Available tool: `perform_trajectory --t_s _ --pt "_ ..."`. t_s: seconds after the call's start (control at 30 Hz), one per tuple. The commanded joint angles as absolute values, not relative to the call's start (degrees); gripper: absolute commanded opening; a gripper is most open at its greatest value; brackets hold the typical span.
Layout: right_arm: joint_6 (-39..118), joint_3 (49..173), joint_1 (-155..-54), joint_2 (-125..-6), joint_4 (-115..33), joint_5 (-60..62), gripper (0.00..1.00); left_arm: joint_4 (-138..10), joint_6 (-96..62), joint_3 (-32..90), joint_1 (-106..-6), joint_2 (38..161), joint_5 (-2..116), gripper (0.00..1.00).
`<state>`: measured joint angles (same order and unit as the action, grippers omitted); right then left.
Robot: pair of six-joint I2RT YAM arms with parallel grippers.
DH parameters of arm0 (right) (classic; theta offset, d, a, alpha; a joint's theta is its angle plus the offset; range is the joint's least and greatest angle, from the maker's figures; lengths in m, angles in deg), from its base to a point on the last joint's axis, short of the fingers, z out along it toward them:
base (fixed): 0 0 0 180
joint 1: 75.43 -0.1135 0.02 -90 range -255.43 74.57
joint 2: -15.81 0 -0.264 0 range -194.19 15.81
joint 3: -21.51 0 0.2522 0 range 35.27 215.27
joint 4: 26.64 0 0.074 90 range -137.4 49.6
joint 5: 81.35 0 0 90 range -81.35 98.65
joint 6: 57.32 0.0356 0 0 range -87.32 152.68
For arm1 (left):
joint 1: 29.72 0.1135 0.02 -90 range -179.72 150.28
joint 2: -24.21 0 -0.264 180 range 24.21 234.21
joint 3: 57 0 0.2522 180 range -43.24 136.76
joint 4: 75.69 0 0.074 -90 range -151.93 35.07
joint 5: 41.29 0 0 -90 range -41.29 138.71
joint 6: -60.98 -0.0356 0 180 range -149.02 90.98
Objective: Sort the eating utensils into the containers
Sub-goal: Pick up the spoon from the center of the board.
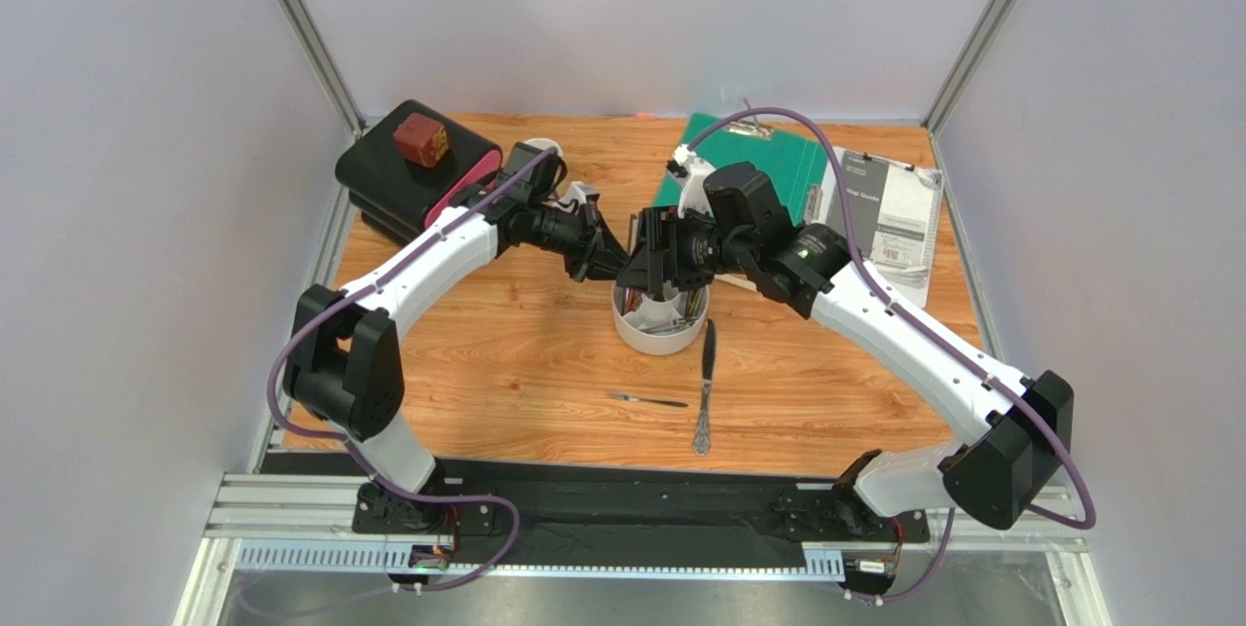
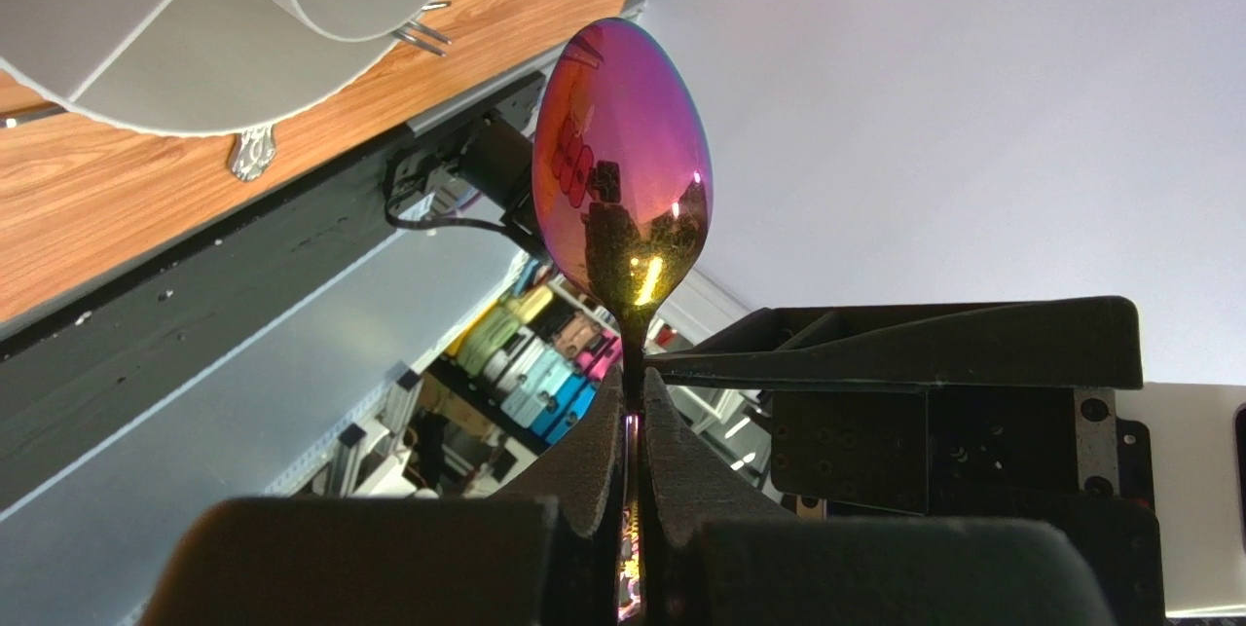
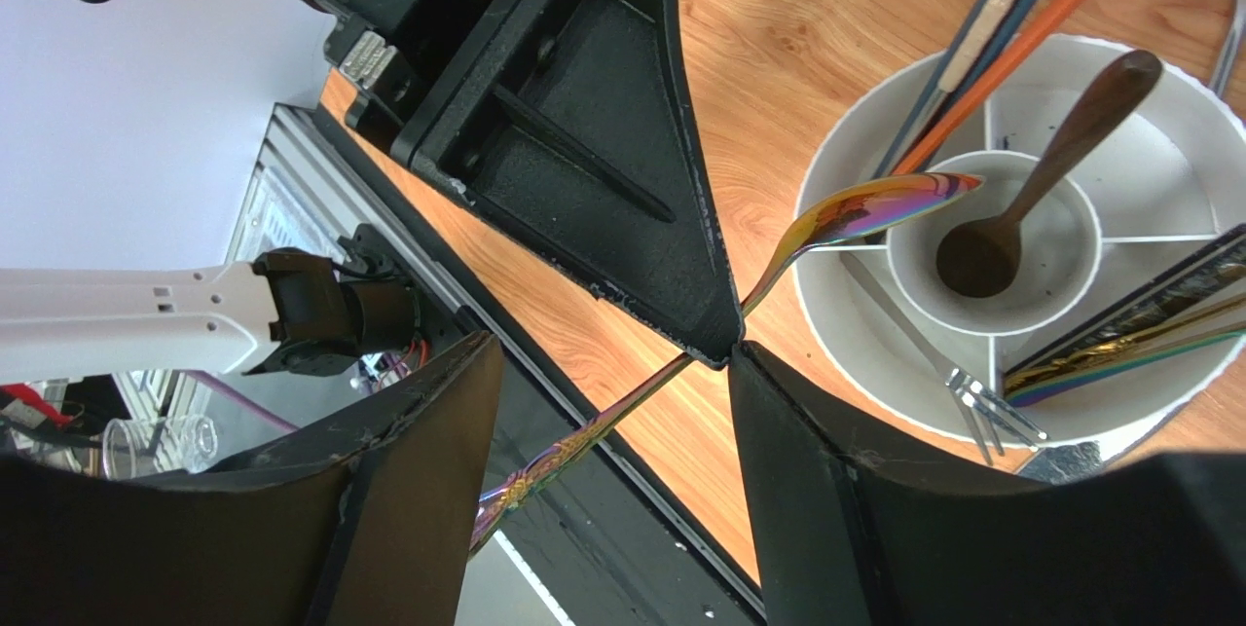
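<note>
My left gripper (image 1: 603, 258) (image 2: 633, 378) is shut on the neck of an iridescent purple spoon (image 2: 625, 166). In the right wrist view the spoon (image 3: 878, 203) slants with its bowl over the rim of the round white holder (image 3: 834, 305) (image 1: 644, 341). My right gripper (image 1: 651, 273) (image 3: 612, 352) is open, and the spoon's handle runs between its fingers without touching them. The holder contains a dark brown spoon (image 3: 1024, 203), chopsticks (image 3: 1009, 13), a fork (image 3: 951, 371) and iridescent utensils (image 3: 1126, 334). A silver knife (image 1: 705, 390) and a small silver utensil (image 1: 648, 400) lie on the table.
A black box (image 1: 395, 188) with a red-brown cube (image 1: 421, 140) sits at the back left. A green board (image 1: 768, 166) and a printed booklet (image 1: 895, 217) lie at the back right. Both arms crowd together over the holder.
</note>
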<state>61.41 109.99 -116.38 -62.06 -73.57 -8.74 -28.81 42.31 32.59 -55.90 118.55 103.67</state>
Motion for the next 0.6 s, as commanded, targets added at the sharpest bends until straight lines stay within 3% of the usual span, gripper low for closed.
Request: perform_trajectory --t_s 0.0,0.2,0.4,0.5,0.57 --pt "61.7 110.2 -115.3 -62.7 -70.0 -9.0 0.63 -23.8 46.2 36.5 -56.6 120.4 103.3 0.0" --pt "62.7 109.5 -114.0 -63.3 -69.2 -12.4 0.54 -23.3 46.1 38.5 -56.6 122.2 102.8 0.0" --pt "64.3 107.9 -113.5 -63.7 -67.3 -15.7 0.34 -23.1 46.2 40.3 -56.6 123.8 102.8 0.0" --pt "65.0 107.9 -113.5 -64.6 -66.9 -17.6 0.35 -23.2 46.2 40.3 -56.6 124.1 102.6 0.0" --pt "65.3 107.9 -113.5 -64.9 -66.5 -18.7 0.43 -23.2 46.2 40.3 -56.6 124.2 102.5 0.0"
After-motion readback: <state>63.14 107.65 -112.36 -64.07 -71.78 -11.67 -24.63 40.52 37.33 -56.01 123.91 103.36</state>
